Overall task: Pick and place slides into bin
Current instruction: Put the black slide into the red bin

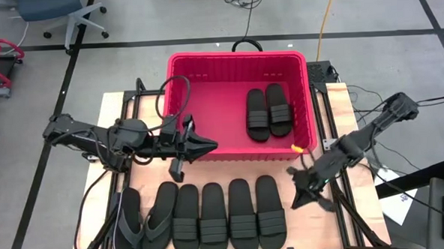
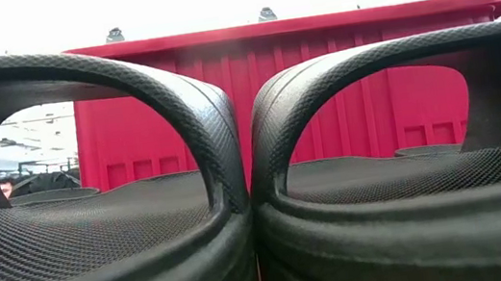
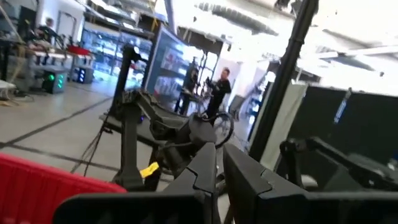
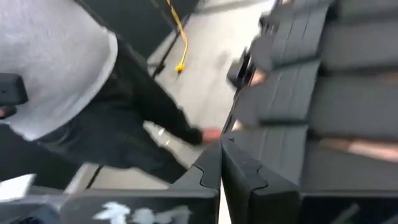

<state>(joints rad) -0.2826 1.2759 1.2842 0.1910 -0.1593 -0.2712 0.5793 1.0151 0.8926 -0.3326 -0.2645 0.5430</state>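
Note:
The red bin (image 1: pixel 238 56) stands at the table's far middle, and two black band slides (image 1: pixel 269 113) lie side by side on its floor at the right. Several more black slides (image 1: pixel 211 219) lie in a row along the near edge, the two thong flip-flops (image 1: pixel 140 222) at the left end. My left gripper (image 1: pixel 212 147) is shut and empty; it points toward the table's right, just over the bin's near wall. My right gripper (image 1: pixel 296 196) is shut and empty, beside the right end of the row. In the low view two slides' bands (image 2: pixel 130 108) fill the foreground.
A small yellow piece (image 1: pixel 298 147) sits at the bin's near right corner. Bare wood (image 1: pixel 246 168) lies between the bin and the row of slides. People stand in the room beyond the table (image 3: pixel 214 93). Cables and a chair are on the floor behind the table.

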